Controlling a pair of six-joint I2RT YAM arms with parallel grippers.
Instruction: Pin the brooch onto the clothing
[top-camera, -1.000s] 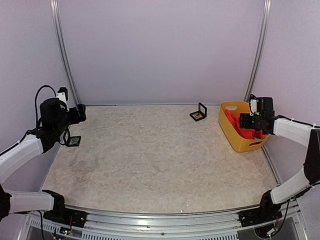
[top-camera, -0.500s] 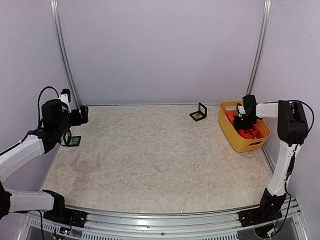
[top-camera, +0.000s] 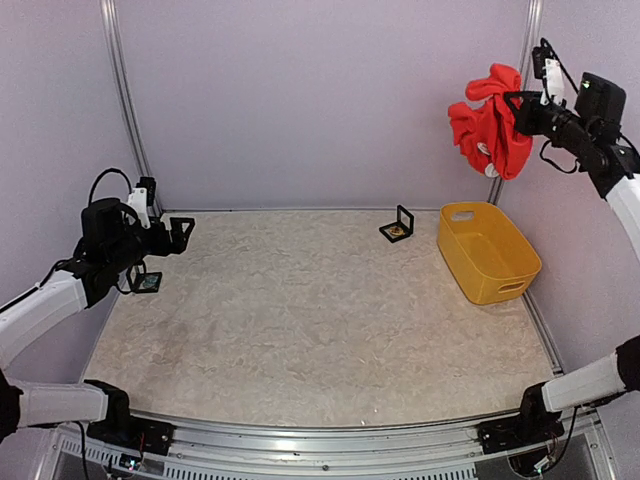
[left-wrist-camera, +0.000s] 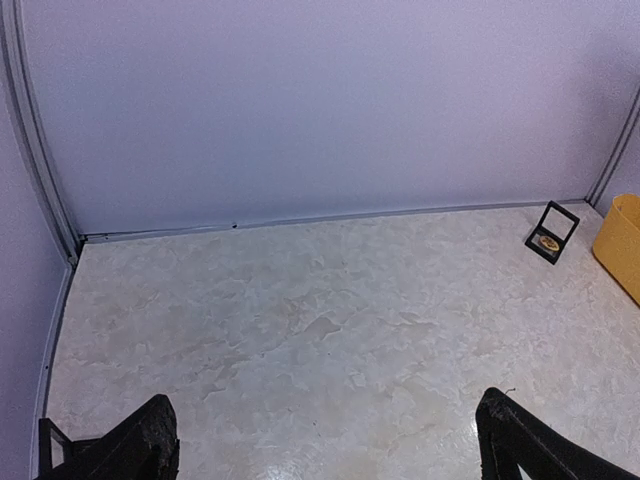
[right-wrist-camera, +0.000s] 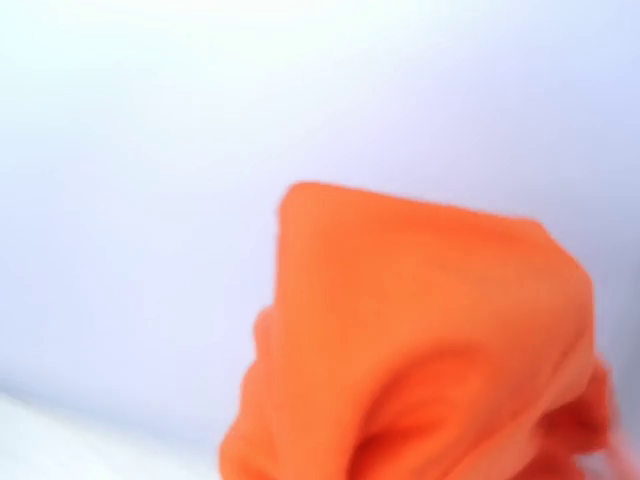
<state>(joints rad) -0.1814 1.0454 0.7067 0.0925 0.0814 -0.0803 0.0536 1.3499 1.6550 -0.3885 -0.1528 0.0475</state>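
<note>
Two arms: my right gripper (top-camera: 522, 104) is raised high at the far right corner, and my left gripper (top-camera: 183, 233) hovers low over the left side of the table (top-camera: 300, 330).
Right jaws: clenched on the T-shirt (top-camera: 488, 125), judging by how it hangs from them; the fingers themselves are in plain view.
Left jaws: spread wide, grasping nothing.
Clothing: bunched and dangling in mid-air against the back wall, well above the yellow basket (top-camera: 500, 290) and touching nothing else. My right wrist camera shows blurred orange folds in front of a pale wall.
Brooch: a small gold piece sitting in its open black case (top-camera: 397, 228) near the far edge of the table, just left of the basket and untouched.
Done so far: the garment is out of the basket, which now shows no cloth.
Left to do: nearly everything. The shirt needs laying flat on the table, the brooch needs taking from its case, and the pin needs fixing through the fabric.
</note>
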